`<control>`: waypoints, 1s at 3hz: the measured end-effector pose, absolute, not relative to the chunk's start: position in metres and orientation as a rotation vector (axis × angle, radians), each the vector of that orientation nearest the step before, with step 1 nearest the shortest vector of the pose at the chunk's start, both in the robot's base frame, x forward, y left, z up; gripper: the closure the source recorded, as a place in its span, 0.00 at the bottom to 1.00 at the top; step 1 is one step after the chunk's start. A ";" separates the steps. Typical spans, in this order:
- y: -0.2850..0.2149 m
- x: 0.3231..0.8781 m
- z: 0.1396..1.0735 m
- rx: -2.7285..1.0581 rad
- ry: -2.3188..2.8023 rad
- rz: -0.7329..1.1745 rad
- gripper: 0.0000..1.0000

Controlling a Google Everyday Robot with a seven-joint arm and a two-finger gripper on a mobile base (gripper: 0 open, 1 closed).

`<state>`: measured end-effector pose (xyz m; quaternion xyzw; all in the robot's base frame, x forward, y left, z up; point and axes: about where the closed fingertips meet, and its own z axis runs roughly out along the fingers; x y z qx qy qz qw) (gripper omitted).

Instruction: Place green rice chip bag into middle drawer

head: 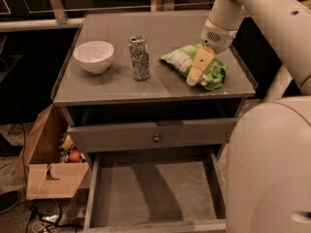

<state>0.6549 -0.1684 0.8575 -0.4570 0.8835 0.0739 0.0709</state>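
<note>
The gripper (197, 72) is down on the green rice chip bag (177, 59), at the right side of the cabinet top (160, 25), with the arm reaching in from the upper right. Whether it is spread or has pinched the foil cannot be told from this angle.

In the camera view, the bag lies flat and puffed, white label patch facing left, well apart from the silver patterned can (139, 57) and the white bowl (94, 56). The middle drawer (155, 193) stands pulled open below and in front, its grey floor bare, under the shut drawer with the brass knob (155, 136).

The bag looks light and air-filled, with crinkly, slippery foil that will give and slide under pressure. The chips inside are probably brittle, so a hard squeeze risks crushing them. A hold across the middle of the pillow, or on a gathered fold, seems safer than the sealed end, which could slip free. Held off-centre, it would likely sag and swing.
</note>
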 end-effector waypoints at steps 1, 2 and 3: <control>-0.165 0.649 0.850 -1.378 2.666 0.248 0.00; -0.163 0.645 0.845 -1.382 2.675 0.263 0.00; -0.163 0.645 0.845 -1.382 2.675 0.263 0.19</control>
